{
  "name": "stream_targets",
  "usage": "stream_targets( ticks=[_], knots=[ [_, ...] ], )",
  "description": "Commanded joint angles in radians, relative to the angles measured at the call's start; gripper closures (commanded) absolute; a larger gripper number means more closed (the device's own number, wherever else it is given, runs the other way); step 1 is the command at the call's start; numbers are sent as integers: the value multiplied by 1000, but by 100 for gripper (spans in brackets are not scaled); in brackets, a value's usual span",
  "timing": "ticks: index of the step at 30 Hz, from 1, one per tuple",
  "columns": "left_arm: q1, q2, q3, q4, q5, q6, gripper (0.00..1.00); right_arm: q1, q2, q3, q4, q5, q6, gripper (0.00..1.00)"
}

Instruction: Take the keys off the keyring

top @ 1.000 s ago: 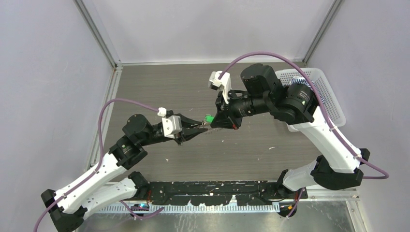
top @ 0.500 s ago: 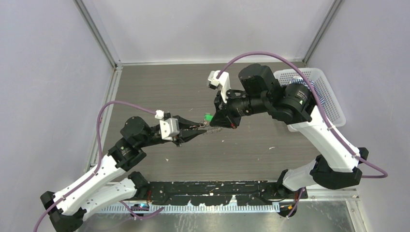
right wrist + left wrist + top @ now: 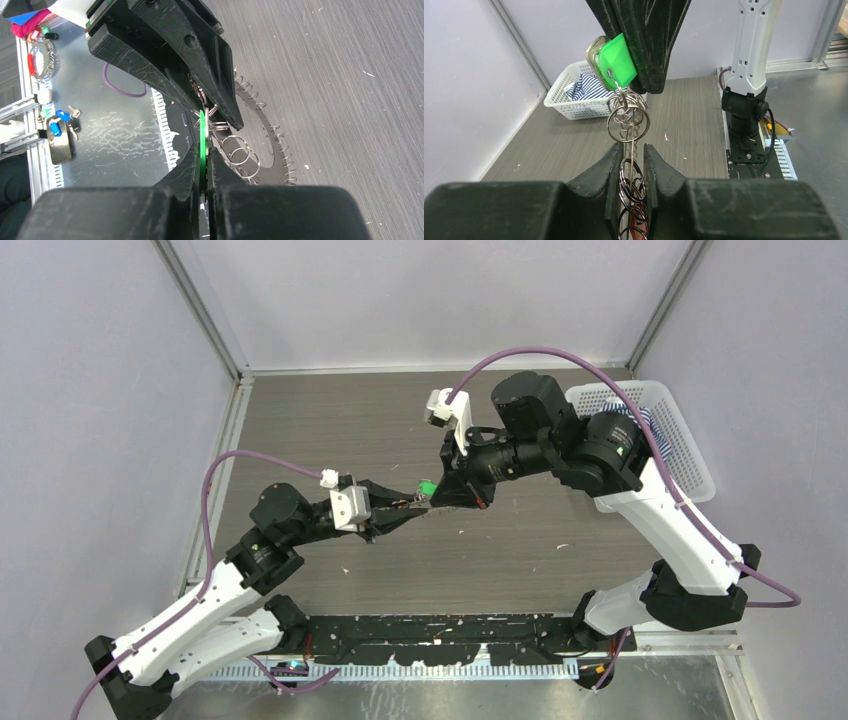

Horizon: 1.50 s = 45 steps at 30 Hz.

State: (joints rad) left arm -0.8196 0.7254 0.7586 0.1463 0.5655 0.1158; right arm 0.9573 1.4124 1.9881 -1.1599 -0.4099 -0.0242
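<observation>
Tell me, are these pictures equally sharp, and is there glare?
Top external view: even soft light, sharp, but the green key looks tiny. Left wrist view: that key and the keyring crisp, the left tool soft up close. Right wrist view: right tool likewise soft; patchy glare on the metal sheet.

The key (image 3: 616,61) had a bright green plastic head, the keyring (image 3: 627,125) and its linked wire loops were shiny silver, and the left gripper (image 3: 631,152) and right gripper (image 3: 202,150) were both matt black with pale scuffs. The table (image 3: 330,430) was grey-brown with a fine wood-grain pattern and white flecks, while the basket (image 3: 569,107) at the far right was white mesh around a cloth (image 3: 586,89) striped navy and white. The arms (image 3: 195,605) were white with black joints, their cables (image 3: 545,352) purple, and the walls (image 3: 100,390) pale lilac-grey.
</observation>
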Motion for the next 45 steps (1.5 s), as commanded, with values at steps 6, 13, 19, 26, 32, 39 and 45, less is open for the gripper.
stream_targets(
  ticks=[6,13,19,26,32,39,45],
  knots=[
    [8,-30,-24,101,-75,11,100,1,-64,2,76,-61,13,99],
    [8,-18,-40,108,-98,-25,94,3,-47,-3,105,62,54,99],
    [7,-34,-91,131,-84,-87,58,8,-4,8,92,115,95,99],
    [7,-73,-173,275,-200,-181,39,11,21,17,85,117,109,99],
    [4,-105,-204,385,-267,-246,38,15,34,16,81,131,112,99],
    [4,-65,-217,472,-268,-229,43,24,41,7,96,123,119,99],
    [1,-49,-198,454,-271,-220,49,38,43,17,104,176,137,99]
  ],
)
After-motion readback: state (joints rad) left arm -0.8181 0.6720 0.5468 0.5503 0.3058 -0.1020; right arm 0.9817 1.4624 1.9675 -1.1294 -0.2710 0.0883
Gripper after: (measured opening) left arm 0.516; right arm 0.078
